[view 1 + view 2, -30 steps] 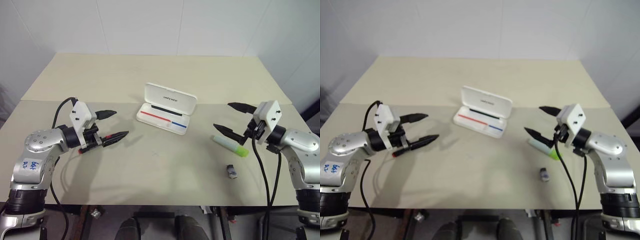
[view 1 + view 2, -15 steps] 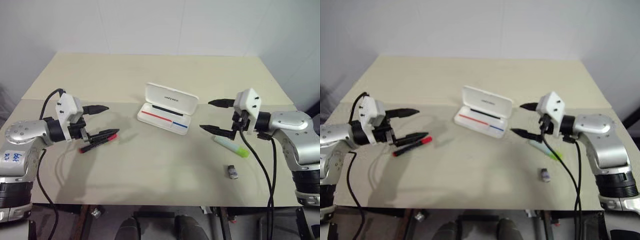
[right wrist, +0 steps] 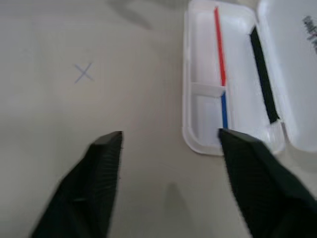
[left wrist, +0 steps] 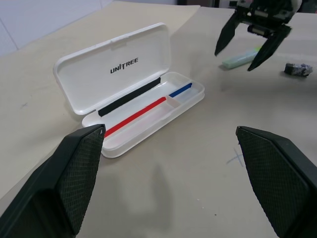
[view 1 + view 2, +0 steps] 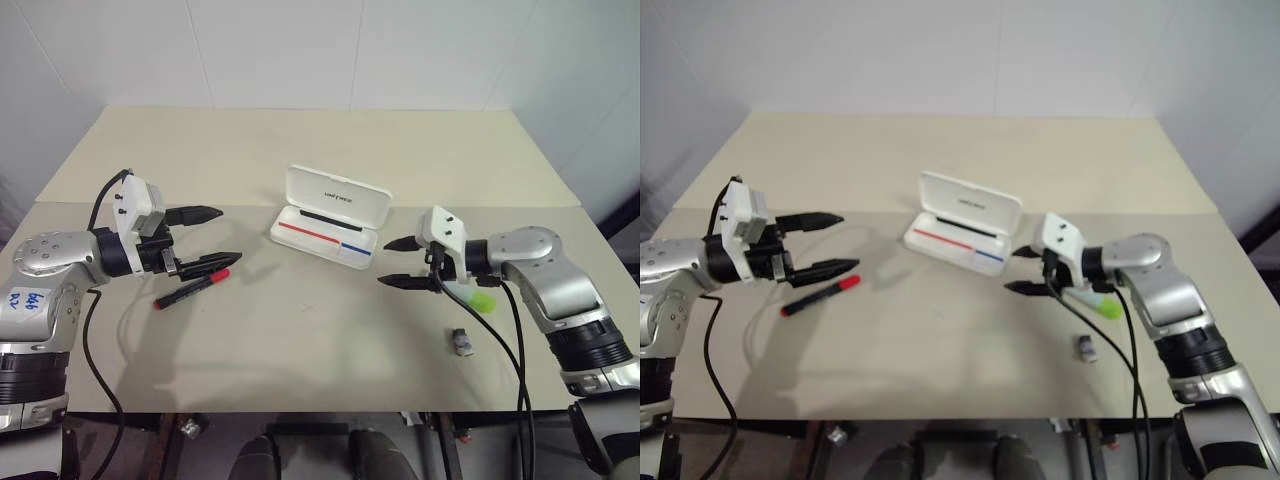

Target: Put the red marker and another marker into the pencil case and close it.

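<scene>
- White hard plastic forms the pencil case (image 5: 331,221), a flat rounded rectangle lying open at mid-table, lid raised, a red-and-blue stripe seen in its tray; no marker is seen inside.
- Nothing of the task is judged done: both markers remain to be loaded and the lid shut.
- Slim and dark-barrelled, the red marker (image 5: 192,289) is seen loose on the matte beige table (image 5: 300,340), just below the left gripper (image 5: 212,239), whose fingers are spread and empty.
- Stubby, mint-bodied with a lime cap, another marker (image 5: 468,293) lies beside the right gripper (image 5: 399,262), whose fingers are parted, nothing grasped.
- Nearer the table edge, a small grey block (image 5: 462,342) is left aside.
</scene>
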Available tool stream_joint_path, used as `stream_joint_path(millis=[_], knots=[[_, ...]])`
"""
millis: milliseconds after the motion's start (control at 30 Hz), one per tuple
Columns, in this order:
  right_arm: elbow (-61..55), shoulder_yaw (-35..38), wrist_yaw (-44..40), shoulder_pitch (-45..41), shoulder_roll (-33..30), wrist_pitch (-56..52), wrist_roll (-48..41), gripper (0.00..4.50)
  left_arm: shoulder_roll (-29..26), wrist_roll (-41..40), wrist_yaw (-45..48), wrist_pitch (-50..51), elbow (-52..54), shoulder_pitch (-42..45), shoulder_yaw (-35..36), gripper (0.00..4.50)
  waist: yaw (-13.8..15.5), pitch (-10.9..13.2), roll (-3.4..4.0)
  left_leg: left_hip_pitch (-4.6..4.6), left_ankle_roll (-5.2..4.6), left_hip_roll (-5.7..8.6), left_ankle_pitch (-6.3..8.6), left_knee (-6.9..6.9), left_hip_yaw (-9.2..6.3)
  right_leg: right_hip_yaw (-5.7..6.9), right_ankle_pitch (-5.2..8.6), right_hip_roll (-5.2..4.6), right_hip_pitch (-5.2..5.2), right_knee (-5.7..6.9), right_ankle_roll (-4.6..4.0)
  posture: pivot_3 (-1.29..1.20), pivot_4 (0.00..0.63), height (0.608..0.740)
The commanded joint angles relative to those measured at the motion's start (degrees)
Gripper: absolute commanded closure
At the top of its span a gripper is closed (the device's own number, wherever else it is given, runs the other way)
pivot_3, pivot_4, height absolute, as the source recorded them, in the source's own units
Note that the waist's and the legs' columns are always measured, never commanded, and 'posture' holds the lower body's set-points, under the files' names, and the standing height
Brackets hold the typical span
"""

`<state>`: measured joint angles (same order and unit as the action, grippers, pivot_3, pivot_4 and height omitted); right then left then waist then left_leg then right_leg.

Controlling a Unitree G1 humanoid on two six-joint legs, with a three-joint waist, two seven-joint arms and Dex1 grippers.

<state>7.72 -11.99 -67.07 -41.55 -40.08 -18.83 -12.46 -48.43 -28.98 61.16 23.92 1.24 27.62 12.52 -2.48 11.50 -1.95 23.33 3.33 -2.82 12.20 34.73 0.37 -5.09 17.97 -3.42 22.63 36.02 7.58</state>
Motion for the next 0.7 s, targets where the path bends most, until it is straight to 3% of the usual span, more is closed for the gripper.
stream_joint_path(millis=[33,400,700], knots=[[1.8,-0.6,-0.5,-3.3,1.7,2.7,1.6,2.38,-1.3,-0.6,-0.2,-0.3,0.9,0.3,2.2,0.0,-0.1,0.0,0.0,-0.01,0.0,0.0,0.0,0.0,0.0,0.0,0.0,0.0,0.0,0.01,0.0,0.0,0.15,0.74],[20.2,-8.7,-0.1,-16.6,12.8,4.7,11.4,2.38,-2.1,0.7,-0.4,-1.9,1.8,-2.4,2.3,0.0,-0.9,0.0,-0.01,0.01,0.01,-0.02,0.0,-0.01,0.01,0.0,0.0,0.01,0.06,0.09,0.01,0.0,0.15,0.74],[30.9,-10.0,-1.4,-20.4,14.8,9.2,16.2,2.38,-2.3,-0.1,-1.6,-1.2,4.7,-5.4,3.9,0.0,-1.0,0.0,-0.01,0.06,0.01,-0.02,0.03,-0.02,0.02,0.0,0.0,0.0,0.09,0.06,0.01,0.0,0.15,0.74]])
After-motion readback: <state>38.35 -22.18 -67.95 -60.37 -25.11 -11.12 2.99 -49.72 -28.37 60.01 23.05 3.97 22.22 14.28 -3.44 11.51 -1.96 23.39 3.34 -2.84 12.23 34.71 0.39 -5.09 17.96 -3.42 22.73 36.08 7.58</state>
